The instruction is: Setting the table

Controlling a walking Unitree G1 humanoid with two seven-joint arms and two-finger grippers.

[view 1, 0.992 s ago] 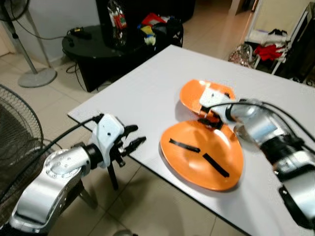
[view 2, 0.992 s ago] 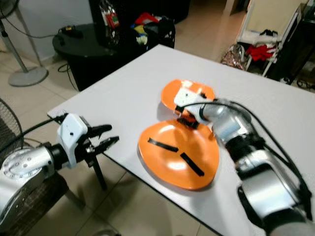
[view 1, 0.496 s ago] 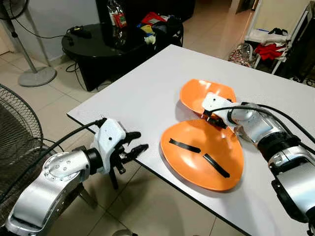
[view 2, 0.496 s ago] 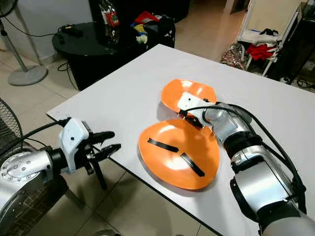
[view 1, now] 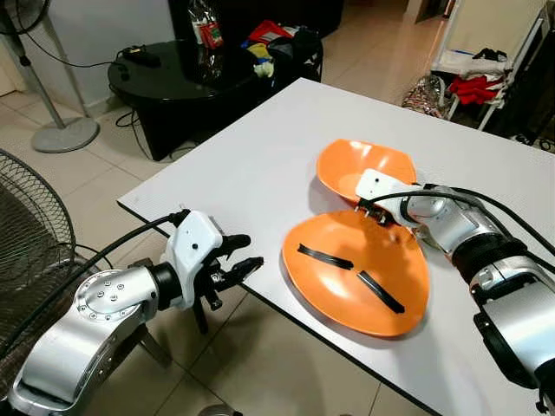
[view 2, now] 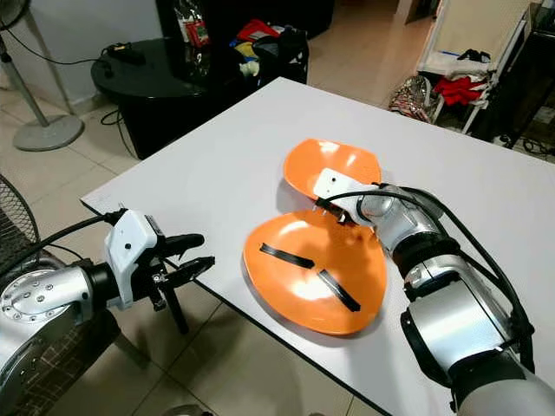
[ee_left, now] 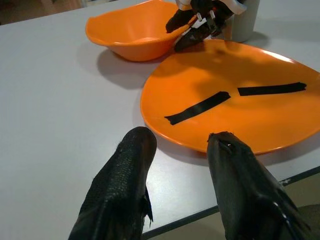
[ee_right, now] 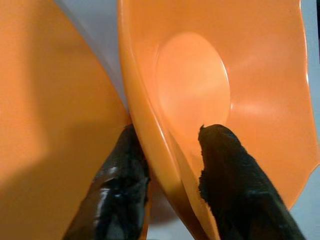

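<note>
left gripper (view 1: 245,263): fingers parted, empty, at the table (view 1: 260,156) edge left of the plate (view 1: 355,273)
plate: laid, near that edge
bowl (view 1: 351,169): just behind the plate
right gripper (ee_right: 167,165): fingers straddling the bowl's rim, not clamped
left to do: placing the bowl, by my guess

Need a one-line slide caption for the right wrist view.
Right gripper straddling the orange bowl's rim, one finger inside, one outside beside the orange plate.
</note>
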